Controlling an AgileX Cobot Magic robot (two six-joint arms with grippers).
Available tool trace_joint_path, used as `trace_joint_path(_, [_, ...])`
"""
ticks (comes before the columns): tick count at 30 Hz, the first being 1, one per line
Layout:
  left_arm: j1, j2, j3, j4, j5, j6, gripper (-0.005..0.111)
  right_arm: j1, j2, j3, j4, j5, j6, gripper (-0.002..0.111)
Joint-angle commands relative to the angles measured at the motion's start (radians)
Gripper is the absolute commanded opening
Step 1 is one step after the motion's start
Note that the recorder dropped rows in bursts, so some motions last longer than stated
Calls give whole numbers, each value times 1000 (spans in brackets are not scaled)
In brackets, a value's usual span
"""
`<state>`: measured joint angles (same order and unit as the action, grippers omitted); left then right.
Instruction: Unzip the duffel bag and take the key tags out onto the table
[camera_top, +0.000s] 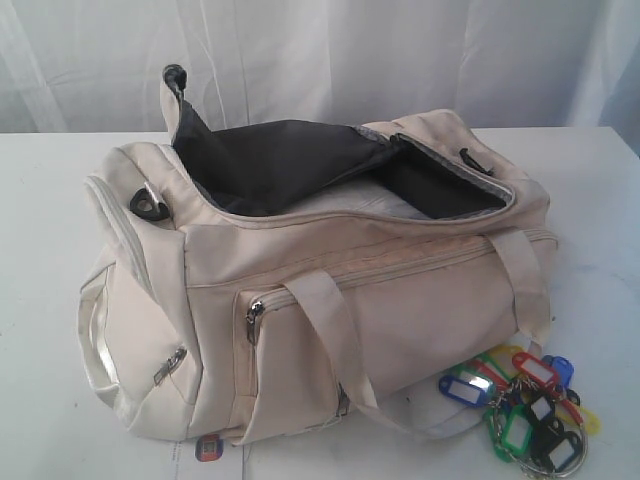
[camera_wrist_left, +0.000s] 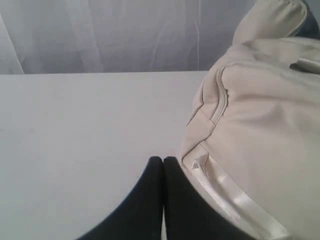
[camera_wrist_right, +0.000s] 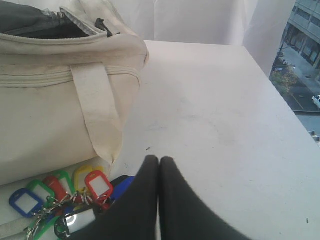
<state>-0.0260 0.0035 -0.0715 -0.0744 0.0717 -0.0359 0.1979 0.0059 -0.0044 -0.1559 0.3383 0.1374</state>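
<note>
The cream duffel bag (camera_top: 320, 290) lies on the white table (camera_top: 40, 220) with its top zipper undone and dark grey lining (camera_top: 280, 160) showing. The key tags (camera_top: 525, 405), a bunch in blue, red, green, yellow and black, rest on the table at the bag's front right. In the right wrist view the key tags (camera_wrist_right: 60, 195) lie beside my right gripper (camera_wrist_right: 159, 161), which is shut and empty. My left gripper (camera_wrist_left: 163, 161) is nearly shut, just off the bag's end (camera_wrist_left: 260, 135). Neither gripper appears in the exterior view.
A small red-blue round sticker (camera_top: 208, 447) sits at the table's front edge under the bag. White curtains (camera_top: 400, 50) hang behind the table. The table's right edge (camera_wrist_right: 280, 95) runs close to a window.
</note>
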Motion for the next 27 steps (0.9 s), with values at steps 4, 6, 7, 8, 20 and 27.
trace_joint_path(4, [3, -3, 72, 8, -7, -8, 0, 3, -6, 4, 5, -2, 6, 0])
trace_joint_path(6, [3, -3, 72, 8, 18, -8, 0, 3, -6, 4, 5, -2, 6, 0])
trace_joint_path(7, [3, -3, 72, 8, 22, -8, 0, 3, -6, 4, 5, -2, 6, 0])
trace_joint_path(8, [3, -3, 72, 8, 24, -8, 0, 3, -6, 4, 5, -2, 6, 0])
trace_joint_path(20, [3, -3, 72, 47, 157, 36, 0, 3, -6, 4, 5, -2, 6, 0])
trace_joint_path(27, [3, -3, 72, 54, 153, 86, 0, 3, -6, 4, 5, -2, 6, 0])
